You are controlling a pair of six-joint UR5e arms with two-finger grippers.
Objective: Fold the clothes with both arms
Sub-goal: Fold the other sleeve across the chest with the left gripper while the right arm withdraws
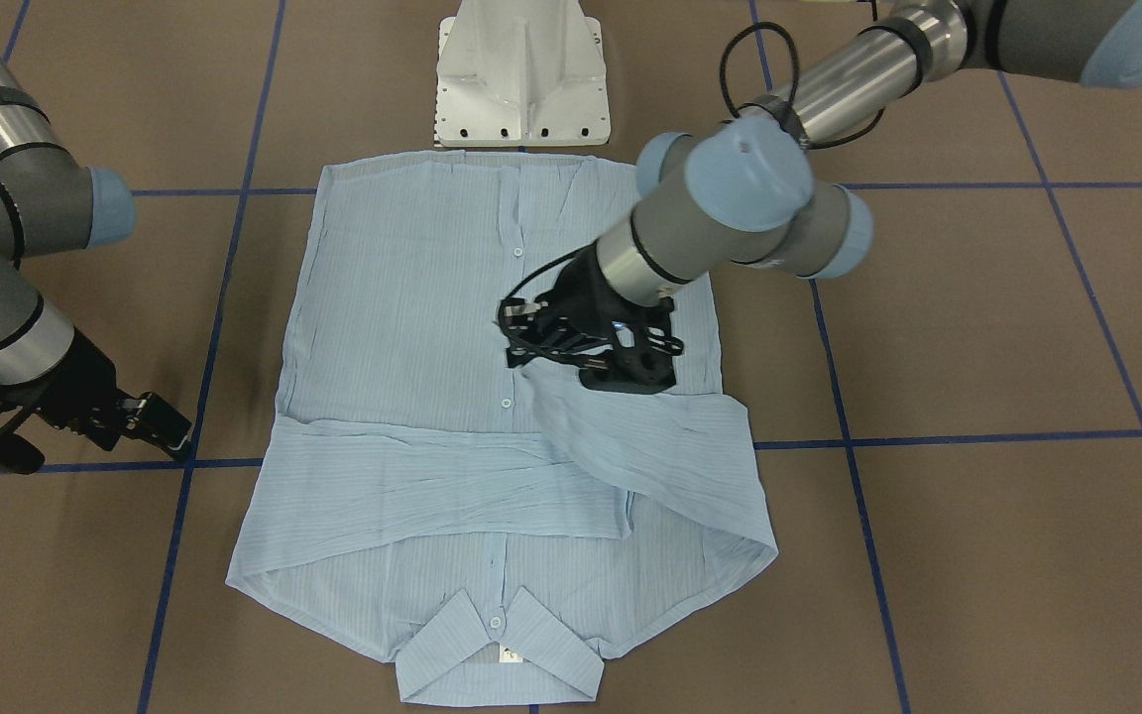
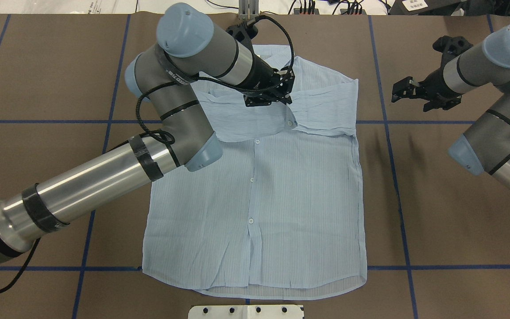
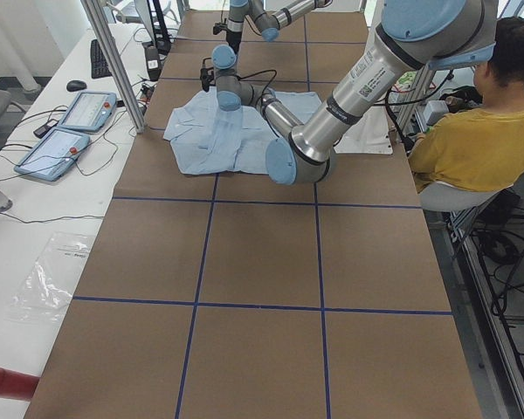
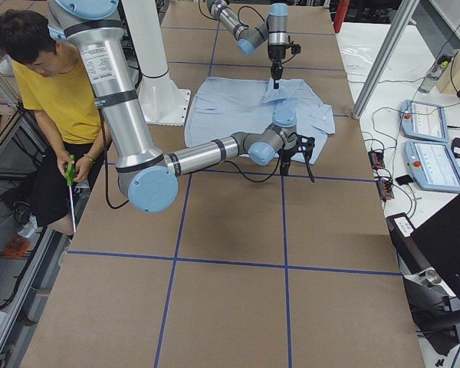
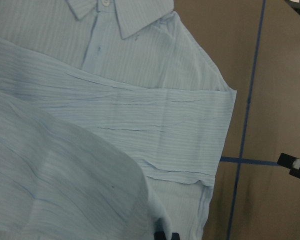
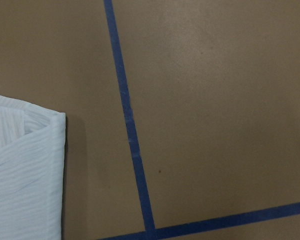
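Collar [image 1: 497, 645] and white neck label [image 1: 509, 654] sit nearest in the front view, at the near edge of a light blue shirt [image 1: 412, 297]. It lies flat, buttons up, on the brown table [image 1: 977, 327]. One sleeve [image 1: 402, 466] already lies folded straight across the chest. The second sleeve [image 1: 660, 436] crosses over it at a slant. Its end is lifted to the left gripper [image 1: 523, 352], whose fingers appear pinched shut on the cuff near the button line. The right gripper [image 2: 403, 90] hangs beside the shirt, off the cloth, holding nothing; how wide it stands cannot be told.

Likely risks: the thin fabric could slip from the pinch early and land skewed. Pulling farther could drag the lower sleeve or wrinkle the body, since nothing pins the shirt down. The fingers could also catch the layer beneath on release.
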